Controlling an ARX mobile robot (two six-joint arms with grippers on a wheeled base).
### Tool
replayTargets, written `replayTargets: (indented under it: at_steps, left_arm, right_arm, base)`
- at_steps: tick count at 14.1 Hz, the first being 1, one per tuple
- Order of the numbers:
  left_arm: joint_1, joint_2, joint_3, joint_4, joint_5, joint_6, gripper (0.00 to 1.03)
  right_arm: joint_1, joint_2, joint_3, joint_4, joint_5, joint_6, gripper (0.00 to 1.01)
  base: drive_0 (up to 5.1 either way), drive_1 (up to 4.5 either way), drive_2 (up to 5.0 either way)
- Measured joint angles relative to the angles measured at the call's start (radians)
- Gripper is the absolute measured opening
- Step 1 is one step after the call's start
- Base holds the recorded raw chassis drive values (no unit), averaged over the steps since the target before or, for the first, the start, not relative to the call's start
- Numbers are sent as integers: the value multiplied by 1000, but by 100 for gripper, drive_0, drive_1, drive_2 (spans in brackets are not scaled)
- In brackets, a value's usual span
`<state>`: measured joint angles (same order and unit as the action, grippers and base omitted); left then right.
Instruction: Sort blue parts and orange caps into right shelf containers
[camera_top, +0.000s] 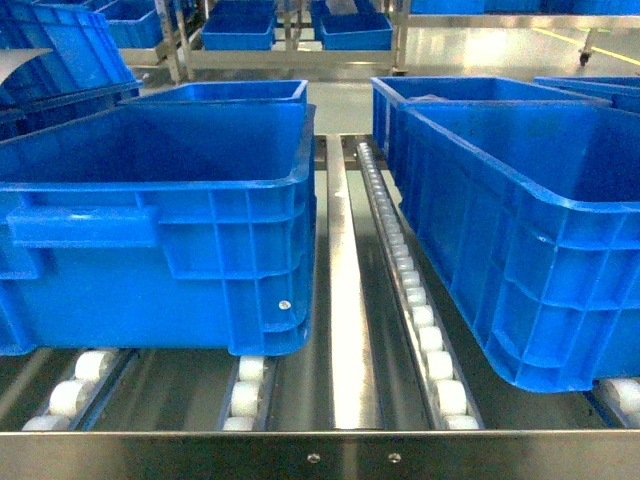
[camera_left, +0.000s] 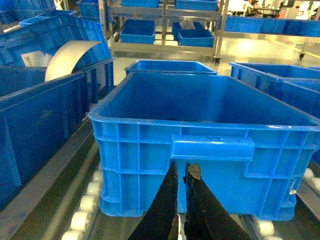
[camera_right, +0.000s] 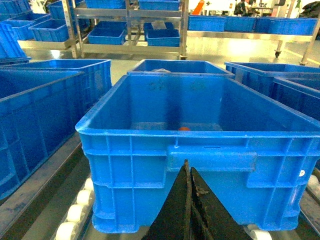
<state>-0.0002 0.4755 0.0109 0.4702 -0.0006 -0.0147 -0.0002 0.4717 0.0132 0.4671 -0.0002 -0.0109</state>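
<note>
Steel shelf (camera_top: 350, 300) with white roller rows (camera_top: 415, 290) carrying two big ribbed blue crates (camera_top: 160, 220) (camera_top: 530, 230), thick-rimmed. One small orange cap (camera_right: 184, 128) lying on right crate's floor (camera_right: 200, 150). Left gripper (camera_left: 180, 172) and right gripper (camera_right: 188, 167), black, pinched nearly closed, empty, just short of crate walls.

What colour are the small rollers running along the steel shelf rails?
White, clearest in the head view: the small plastic rollers sit in rows along the shiny steel shelf.
</note>
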Motion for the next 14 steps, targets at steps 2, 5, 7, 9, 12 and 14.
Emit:
replayTargets:
  at_steps: [2,5,7,9,12,14]
  left_arm:
    - [0,-83,0,-80,0,0,2]
    - [0,-180,0,-173,0,0,2]
    - [0,-206,0,-201,0,0,2]
    - [0,-241,0,-234,0,0,2]
    - [0,-300,0,-293,0,0,2]
    - [0,-455,0,-481,1,0,2]
  right_arm:
    - [0,-87,0,-84,0,0,1]
    - [0,-181,0,-175,0,0,1]
    - [0,-209,0,-203,0,0,1]
    - [0,-241,0,-235,0,0,1]
    - [0,-299,0,-294,0,0,1]
    - [0,-466,0,-468,1,0,1]
  base:
    - [0,0,0]
    - [0,0,0]
    - [0,0,0]
    - [0,0,0]
    - [0,0,0]
    - [0,0,0]
